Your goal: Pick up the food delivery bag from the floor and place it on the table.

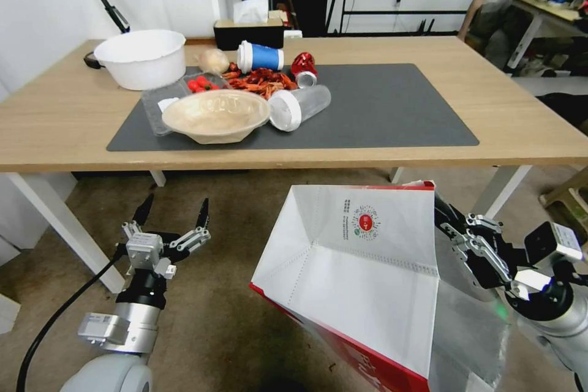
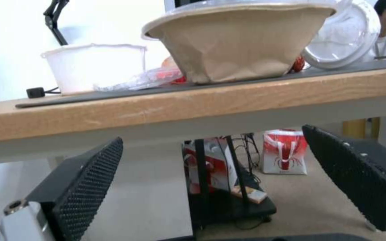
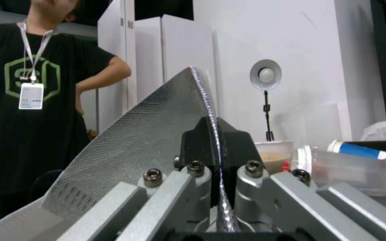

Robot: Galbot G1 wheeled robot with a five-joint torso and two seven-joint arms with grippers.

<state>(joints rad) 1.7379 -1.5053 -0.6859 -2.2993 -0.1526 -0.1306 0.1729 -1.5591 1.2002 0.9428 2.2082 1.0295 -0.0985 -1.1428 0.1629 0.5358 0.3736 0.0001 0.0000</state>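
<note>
Right tool (image 1: 452, 225) is clamped on the food delivery bag (image 1: 361, 269), pinching its foil-lined side wall (image 3: 157, 127) between both fingers. We see the bag off the floor (image 1: 214, 318), tilted, mouth open toward the head camera, in front of the worktop (image 1: 73, 116) and below its front edge. Left tool (image 1: 173, 211) hangs low near the worktop's front edge, fingers (image 2: 83, 187) spread wide, gripping nothing. On the worktop: paper bowl (image 1: 214, 115), white tub (image 1: 142, 58), cups.

The food delivery bag (image 1: 361, 269) carries a round red logo (image 1: 367, 222) with small print beside it; the characters are illegible.
</note>
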